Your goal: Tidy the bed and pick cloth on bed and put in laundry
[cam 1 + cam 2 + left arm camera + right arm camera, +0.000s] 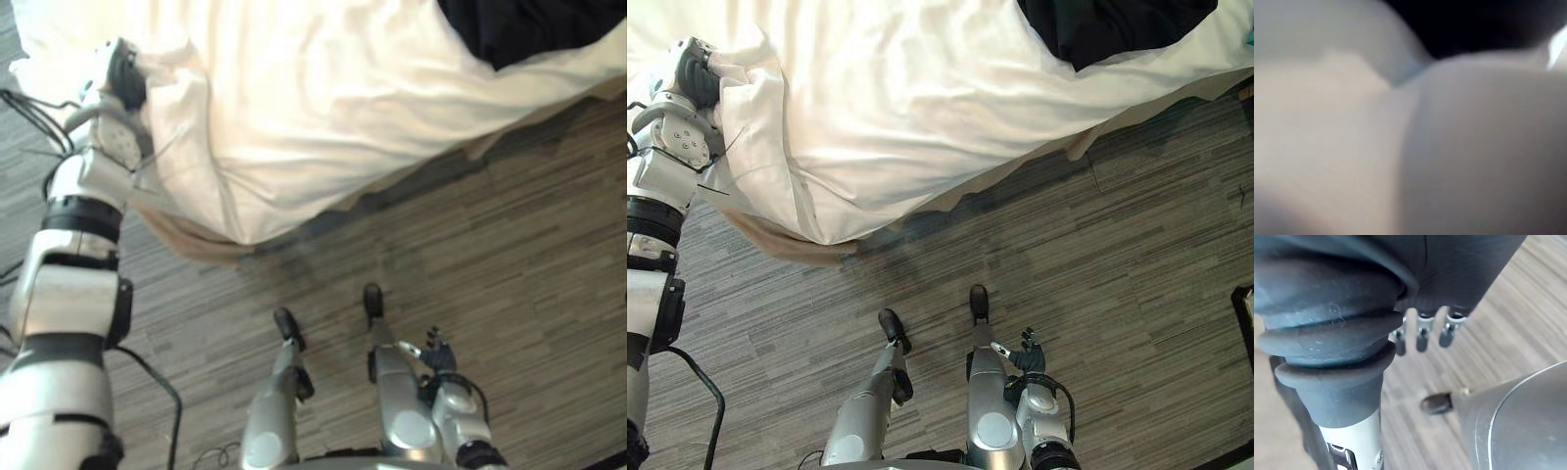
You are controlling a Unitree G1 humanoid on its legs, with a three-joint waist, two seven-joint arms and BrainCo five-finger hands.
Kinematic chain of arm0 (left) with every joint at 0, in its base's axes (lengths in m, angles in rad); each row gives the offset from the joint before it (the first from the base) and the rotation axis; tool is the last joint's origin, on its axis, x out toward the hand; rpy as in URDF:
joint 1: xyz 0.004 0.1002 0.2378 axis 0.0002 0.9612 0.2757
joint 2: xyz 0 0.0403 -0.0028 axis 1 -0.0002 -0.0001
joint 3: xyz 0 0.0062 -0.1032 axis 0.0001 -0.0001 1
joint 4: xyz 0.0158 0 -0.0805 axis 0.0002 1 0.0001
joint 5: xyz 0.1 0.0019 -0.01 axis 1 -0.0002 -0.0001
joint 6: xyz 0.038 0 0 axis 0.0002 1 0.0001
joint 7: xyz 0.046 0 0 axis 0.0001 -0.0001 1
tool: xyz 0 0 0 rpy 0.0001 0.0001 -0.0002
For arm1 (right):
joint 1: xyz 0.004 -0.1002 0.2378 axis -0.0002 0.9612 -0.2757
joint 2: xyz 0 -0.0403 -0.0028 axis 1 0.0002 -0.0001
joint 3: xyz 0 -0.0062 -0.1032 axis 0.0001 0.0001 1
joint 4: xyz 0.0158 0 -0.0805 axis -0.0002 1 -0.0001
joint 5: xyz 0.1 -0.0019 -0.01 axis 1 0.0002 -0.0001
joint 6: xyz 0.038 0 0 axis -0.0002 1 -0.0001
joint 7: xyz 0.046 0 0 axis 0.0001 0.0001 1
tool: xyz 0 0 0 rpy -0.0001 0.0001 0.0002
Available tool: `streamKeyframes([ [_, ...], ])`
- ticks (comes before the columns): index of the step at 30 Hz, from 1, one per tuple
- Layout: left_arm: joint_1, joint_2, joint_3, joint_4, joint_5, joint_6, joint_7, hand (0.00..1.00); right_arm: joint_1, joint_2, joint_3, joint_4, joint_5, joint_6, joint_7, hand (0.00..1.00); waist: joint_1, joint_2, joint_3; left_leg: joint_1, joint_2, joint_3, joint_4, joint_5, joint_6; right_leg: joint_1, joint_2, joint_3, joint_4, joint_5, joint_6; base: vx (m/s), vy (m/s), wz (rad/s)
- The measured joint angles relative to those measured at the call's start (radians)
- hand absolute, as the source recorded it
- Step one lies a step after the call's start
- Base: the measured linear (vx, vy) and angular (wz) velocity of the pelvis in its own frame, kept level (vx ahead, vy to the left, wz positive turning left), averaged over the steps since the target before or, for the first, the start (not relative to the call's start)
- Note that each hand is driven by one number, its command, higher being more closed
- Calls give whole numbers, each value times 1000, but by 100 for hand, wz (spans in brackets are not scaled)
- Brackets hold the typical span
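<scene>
The dark cloth [529,29] lies bunched on the bed, on top of the white sheet [323,108] at the far side, well apart from both hands and not yet picked up. Nearer the robot, the sheet hangs over the bed's corner in loose folds, with a tan under-layer [186,240] sagging below it toward the striped floor [490,245].

The risk, as I judge it, sits at that corner. A hard tug on the sheet could pull it off the mattress edge and onto the floor, or shift the dark cloth along with it, so the bed ends up less tidy.

The left arm is stretched up and forward, and the left hand [125,73] is pushed into the sheet's folds at the corner. Whether it grips the fabric or only presses on it cannot be told — the sheet hides it. The right hand [1024,352] hangs low beside the robot over the floor, its fingers [1420,335] relaxed and holding nothing.
</scene>
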Motion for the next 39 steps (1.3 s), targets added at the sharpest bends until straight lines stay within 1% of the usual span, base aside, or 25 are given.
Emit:
streamKeyframes([
  [3, 139, 24, 8, -117, -3, -30, 0, 100, 11, 0, 0, -2, -16, 0, 0, 0, 2, 1, 0, 34, 0, -11, 0, 0, 0, 45, -1, -11, -10, 0, 0, 7, 0, 10],
  [4, 217, 34, 33, -183, -13, -47, 1, 100, 18, -1, -1, -6, -19, 0, 0, 0, 4, 2, -1, 41, 0, -22, 0, 0, 0, 64, -2, -24, -21, -1, 1, 8, -13, 21],
  [7, 402, 34, 124, -286, -35, -70, 4, 100, 41, 2, -26, -3, -30, 0, 0, 0, 11, 4, -3, 62, 2, -33, 5, 0, 0, 100, 4, -59, -27, -1, 0, -4, -14, 20],
  [8, 493, 27, 169, -310, -56, -73, 4, 100, 53, -3, -55, 3, -32, 0, 0, 0, 24, 4, -3, 65, 1, -35, 29, -1, -1, 118, 3, -66, -26, -2, -1, -20, -11, 15],
  [9, 530, 23, 189, -311, -62, -73, 3, 100, 59, -5, -69, 7, -32, 0, 0, 0, 32, 5, -3, 70, 0, -35, 37, -1, -1, 127, 3, -69, -26, -3, -2, -27, -29, 14],
  [10, 609, 6, 241, -310, -74, -70, 3, 100, 70, -13, -88, 15, -32, 3, 0, 0, 40, 9, -8, 82, 0, -37, 42, -1, -1, 146, 1, -79, -26, -12, -3, -24, -34, 22],
  [11, 700, -33, 301, -297, -90, -60, 4, 0, 92, -27, -109, 30, -33, 4, 0, 0, 53, 26, -24, 94, 1, -53, 41, -1, -2, 165, 3, -96, -22, -20, -6, -22, -32, 26],
  [13, 794, -79, 364, -282, -101, -58, 15, 0, 106, -41, -125, 69, -33, 11, 0, 0, 61, 37, -55, 101, 6, -70, 39, -2, -2, 183, 5, -121, -15, -30, -7, -18, -18, 41],
  [14, 857, -122, 422, -252, -105, -58, 29, 0, 125, -40, -147, 108, -33, 15, 0, 0, 73, 37, -84, 124, 14, -85, 35, -6, -8, 215, 8, -143, -13, -40, -8, -9, -10, 41],
  [15, 878, -139, 443, -253, -113, -56, 34, 0, 133, -38, -154, 119, -33, 16, 0, 0, 80, 36, -94, 135, 15, -85, 31, -7, -9, 225, 10, -146, -11, -44, -10, -2, -1, 24],
  [16, 920, -175, 484, -268, -126, -56, 46, 0, 152, -36, -168, 132, -34, 24, 1, 0, 91, 35, -117, 159, 17, -86, 20, -8, -9, 244, 15, -148, -6, -51, -10, -14, -1, 11],
  [17, 1000, -232, 532, -319, -136, -38, 47, 0, 171, -38, -191, 145, -34, 36, 1, 0, 102, 37, -153, 183, 15, -95, 13, -9, -9, 263, 17, -159, 6, -66, -6, -8, 0, 12],
  [18, 1029, -252, 545, -327, -137, -32, 47, 0, 177, -38, -203, 150, -35, 40, 1, 0, 102, 40, -165, 192, 14, -99, 8, -9, -9, 271, 16, -163, 6, -68, -5, -12, 6, 17],
  [19, 1081, -292, 575, -326, -137, -21, 45, 0, 183, -38, -224, 162, -35, 48, 2, 0, 103, 44, -187, 203, 13, -105, 2, -9, -9, 284, 15, -169, 7, -73, -5, -4, 14, 14],
  [21, 1185, -386, 671, -278, -138, 19, 46, 0, 200, -37, -263, 181, -41, 73, 6, 0, 113, 46, -234, 221, 13, -112, 1, -10, -9, 306, 16, -177, 6, -80, -5, -6, 8, 12],
  [23, 1260, -432, 727, -253, -144, 44, 48, 0, 205, -37, -303, 201, -52, 86, 6, 0, 117, 44, -256, 240, 14, -128, 1, -11, -11, 337, 17, -197, 1, -82, -4, -9, -3, 20],
  [24, 1267, -435, 731, -253, -147, 45, 48, 0, 206, -37, -307, 202, -53, 86, 6, 0, 117, 43, -258, 242, 14, -131, 1, -11, -11, 339, 17, -198, 1, -83, -4, -12, -3, 27],
  [26, 1328, -483, 769, -256, -187, 49, 62, 0, 209, -36, -353, 206, -53, 93, 5, 0, 135, 39, -281, 262, 14, -139, -3, -14, -14, 359, 17, -208, 1, -92, 2, -47, 3, 11],
  [28, 1345, -522, 775, -258, -223, 48, 72, 0, 209, -38, -383, 203, -52, 93, 4, 0, 148, 38, -299, 268, 14, -142, -7, -14, -14, 370, 17, -213, -2, -95, 0, -48, 3, 4],
  [30, 1356, -551, 774, -260, -251, 43, 72, 0, 200, -38, -405, 184, -52, 97, 3, 0, 150, 33, -309, 269, 15, -142, -7, -14, -14, 369, 18, -213, -2, -95, 0, -44, 2, 1],
  [31, 1363, -570, 772, -260, -272, 37, 72, 0, 199, -40, -416, 150, -52, 100, 2, 100, 149, 30, -314, 269, 15, -142, -7, -14, -15, 370, 18, -212, -1, -95, -1, -35, 0, -3],
  [32, 1365, -586, 771, -260, -300, 28, 72, 0, 190, -46, -420, 115, -51, 101, -1, 100, 148, 24, -323, 269, 15, -141, -7, -14, -14, 369, 17, -211, -2, -95, 0, 0, 0, 0],
  [36, 1373, -601, 744, -259, -358, 8, 70, 0, 147, -78, -418, -1, -51, 101, -18, 100, 145, 1, -337, 285, 16, -131, -8, -17, -16, 378, 18, -198, -1, -94, 0, 5, -4, -9],
  [38, 1373, -612, 676, -257, -386, -6, 66, 0, 119, -127, -374, -128, -52, 96, -23, 100, 143, -5, -339, 297, 14, -131, -8, -20, -13, 388, 15, -197, -2, -90, 7, 9, 1, -2],
  [39, 1373, -622, 664, -257, -395, -10, 65, 0, 109, -144, -354, -157, -52, 93, -22, 100, 144, -6, -340, 298, 14, -131, -8, -20, -13, 389, 15, -196, -2, -89, 8, 3, 3, -3],
])
